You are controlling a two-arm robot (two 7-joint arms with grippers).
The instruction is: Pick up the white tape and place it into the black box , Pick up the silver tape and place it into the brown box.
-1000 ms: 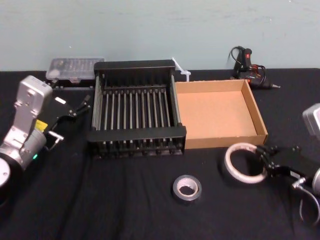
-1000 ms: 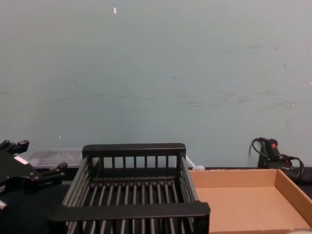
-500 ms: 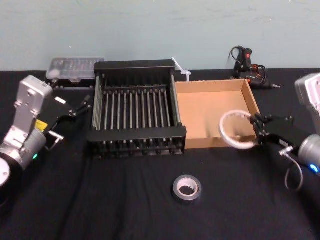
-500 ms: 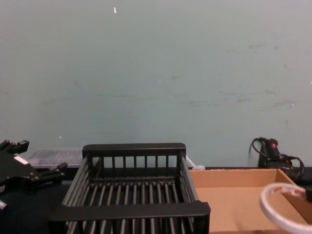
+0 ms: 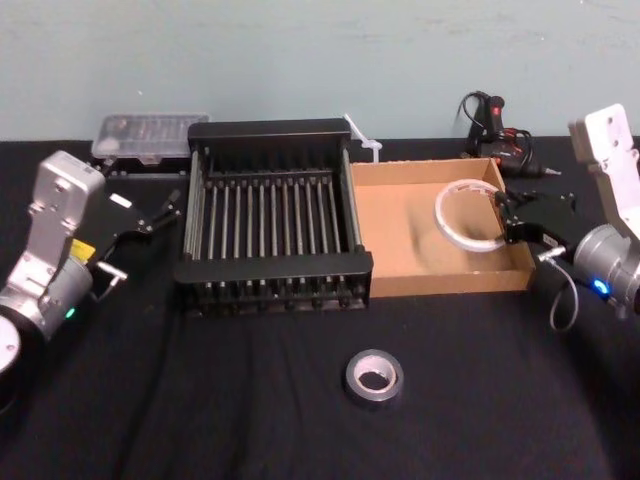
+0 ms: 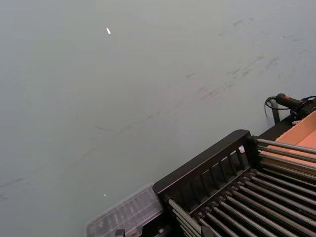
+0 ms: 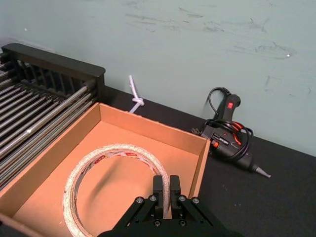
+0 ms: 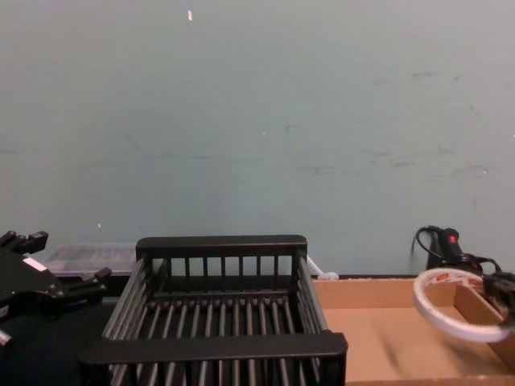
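**Desk:** What lies nearest you?

**Me:** The silver tape (image 5: 373, 375), flat on the black cloth (image 5: 200, 400). It has open cloth all round and is well apart from both boxes.

**Desk:** And the white tape?

**Me:** My right gripper (image 5: 512, 215) has it. The fingers (image 7: 158, 190) are pressed onto the ring's right-hand band. The white tape (image 5: 441, 222) hangs tilted over the right half of the brown box (image 5: 450, 278), inside its walls. I cannot tell whether its low edge touches the floor. The gripper body hides the ring's nearest part in the wrist view.

**Desk:** The left side?

**Me:** My left gripper (image 5: 165, 208) is parked left of the black box (image 5: 275, 268), jaws spread.

**Desk:** Farther back?

**Me:** A glue gun (image 5: 490, 125) lies just behind the brown box's far right corner.
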